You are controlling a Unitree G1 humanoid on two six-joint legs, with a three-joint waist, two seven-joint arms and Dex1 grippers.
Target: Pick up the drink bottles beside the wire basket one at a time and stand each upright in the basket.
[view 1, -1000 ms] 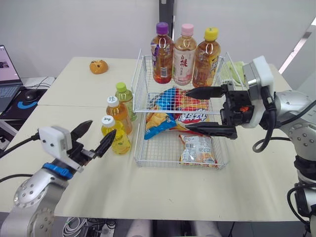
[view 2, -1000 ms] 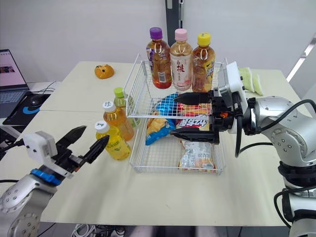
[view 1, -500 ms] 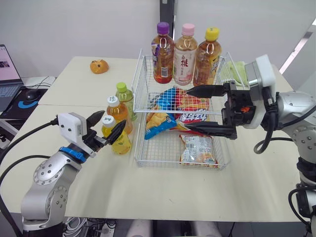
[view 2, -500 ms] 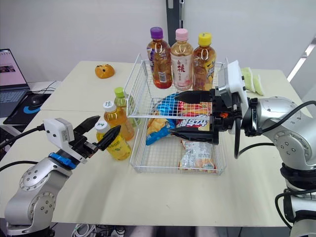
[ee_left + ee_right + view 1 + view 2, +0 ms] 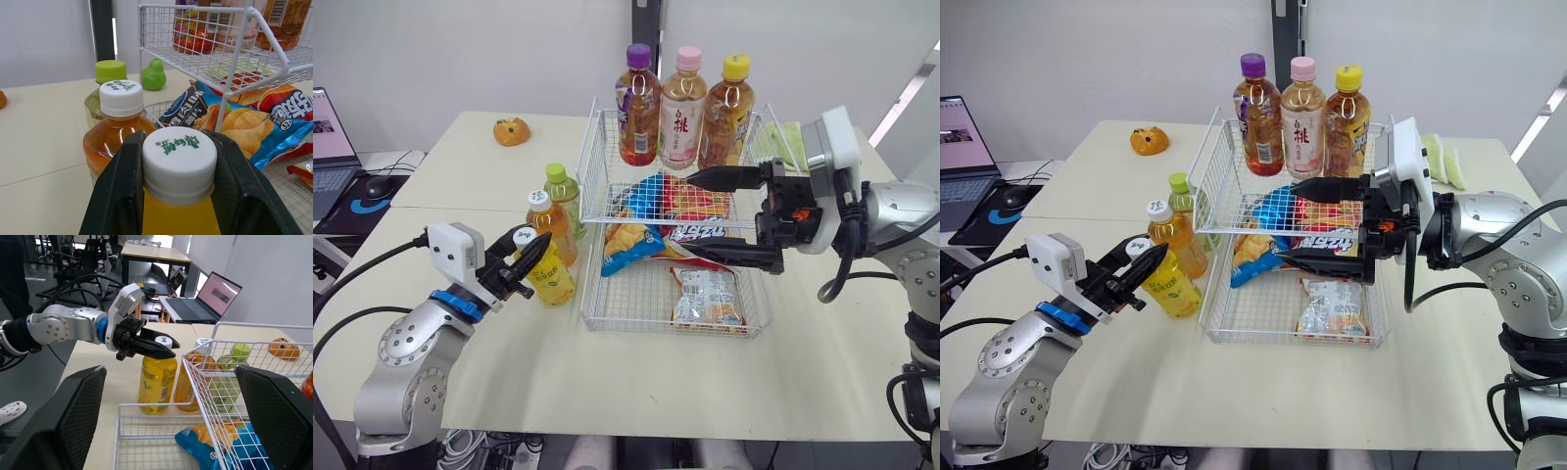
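Observation:
Three drink bottles stand left of the wire basket (image 5: 675,331): a yellow one (image 5: 551,282), an orange one (image 5: 548,220) and a green one (image 5: 563,196). My left gripper (image 5: 530,259) is shut on the yellow bottle's white cap (image 5: 179,155), one black finger (image 5: 120,196) pressed on each side. The bottle stands upright on the table. My right gripper (image 5: 685,215) hangs open over the basket's middle, with nothing between its fingers. Three more bottles, with a purple cap (image 5: 637,103), a pink cap (image 5: 681,103) and a yellow cap (image 5: 724,108), stand upright at the basket's far end.
Snack bags (image 5: 705,294) lie on the basket floor. An orange toy (image 5: 511,131) sits on the far left of the table and a green item (image 5: 783,142) at the far right. A laptop (image 5: 328,137) is on a side desk to the left.
My left gripper has moved forward to the yellow bottle and closed its fingers onto the cap. The right arm has stayed in place.

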